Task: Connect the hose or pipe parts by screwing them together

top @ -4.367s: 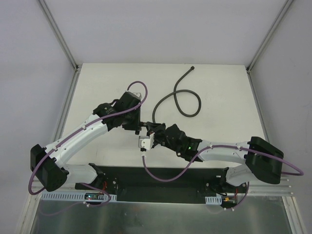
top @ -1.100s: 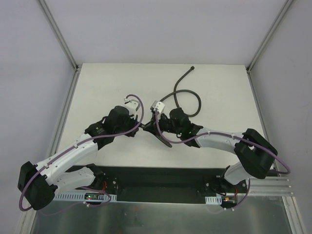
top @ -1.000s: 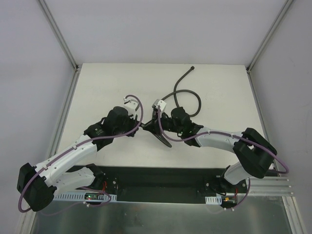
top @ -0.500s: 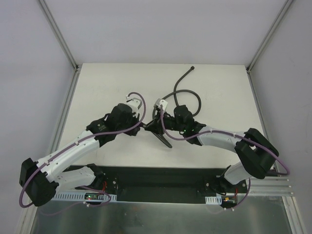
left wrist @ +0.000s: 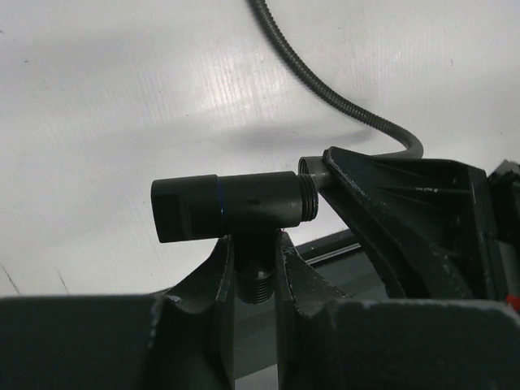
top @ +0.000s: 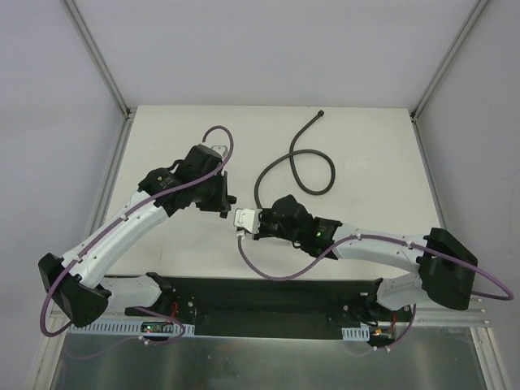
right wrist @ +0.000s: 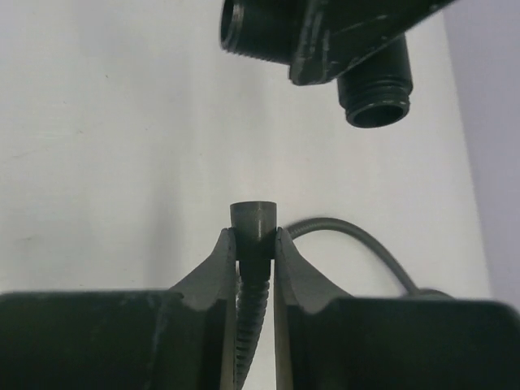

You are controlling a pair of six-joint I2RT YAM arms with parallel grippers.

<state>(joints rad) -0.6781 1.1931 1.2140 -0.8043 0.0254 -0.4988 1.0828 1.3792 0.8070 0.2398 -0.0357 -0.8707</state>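
My left gripper is shut on the stem of the black T-shaped fitting, and its crossbar lies level above the fingers. The threaded end points right, toward the hose's knobbed end. My right gripper is shut on that hose end, which points up at the fitting with a gap between them. An open threaded port shows at the upper right. From above, the left gripper and right gripper meet mid-table. The dark-grey hose loops away behind them to its free end.
The white table is bounded by metal frame rails at left and right. Purple cables hang from both arms. A black base plate runs along the near edge.
The right wrist has rolled, so its white camera swung from above the gripper down to its left. The left arm has shifted up and away. Both grips are unchanged.
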